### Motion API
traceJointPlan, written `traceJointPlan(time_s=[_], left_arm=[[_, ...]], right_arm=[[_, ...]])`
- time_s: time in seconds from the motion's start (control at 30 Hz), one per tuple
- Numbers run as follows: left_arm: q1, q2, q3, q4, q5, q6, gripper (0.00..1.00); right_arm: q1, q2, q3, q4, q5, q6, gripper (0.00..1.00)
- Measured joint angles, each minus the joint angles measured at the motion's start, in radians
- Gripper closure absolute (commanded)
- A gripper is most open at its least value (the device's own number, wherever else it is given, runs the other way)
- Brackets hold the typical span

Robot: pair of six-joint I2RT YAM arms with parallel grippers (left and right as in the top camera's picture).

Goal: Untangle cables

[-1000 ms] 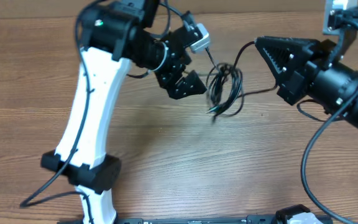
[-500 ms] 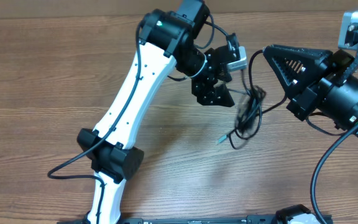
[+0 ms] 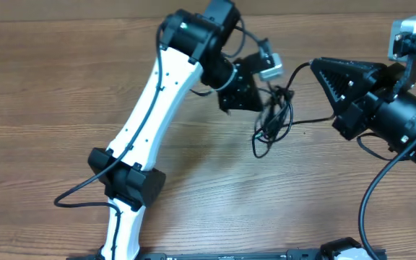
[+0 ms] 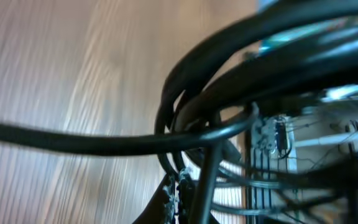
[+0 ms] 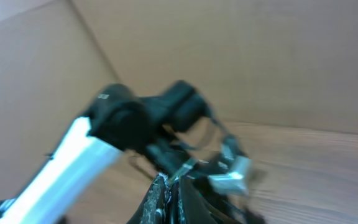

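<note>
The cables are a tangled bunch of thin black loops hanging over the middle of the wooden table. My left gripper meets the bunch from the left and is shut on its upper loops. In the left wrist view the cables fill the picture, with the left gripper pinched on a strand. From the bunch one strand runs up and right to my right gripper, which is shut on it. In the right wrist view the right gripper holds a thin cable end.
The white left arm slants across the table's middle, its grey wrist camera just above the bunch. A thick black cord loops down from the right arm. Another cord trails off the left arm's elbow.
The left arm swung right to the bunch and its jaws closed on the loops. The bunch shifted right, and slightly lower. The right gripper stayed shut.
</note>
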Motion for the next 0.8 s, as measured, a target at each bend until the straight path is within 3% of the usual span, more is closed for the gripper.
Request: traceJointPlan(time_s=[0.23,0.5,0.67,0.8], left_arm=[[0.253,-0.187,0.003,0.0,-0.217,-0.242,0.96],[0.654,-0.558,0.034,-0.001,-0.275,-0.384,0.96],[0.732,-0.673,0.042,-0.008,-0.279,-0.406,0.96],[0.734,-0.68,0.042,-0.008,-0.313,-0.425,0.96]], right_arm=[[-0.045,0.045,0.0,-0.01,0.205,-0.021,0.96],[-0.4,0.126,0.0,-0.008,0.179,-0.026,0.96],[-0.688,0.2,0.0,0.0,0.048,-0.026,0.96],[-0.807,0.265,0.0,-0.01,-0.006,-0.026,0.96]])
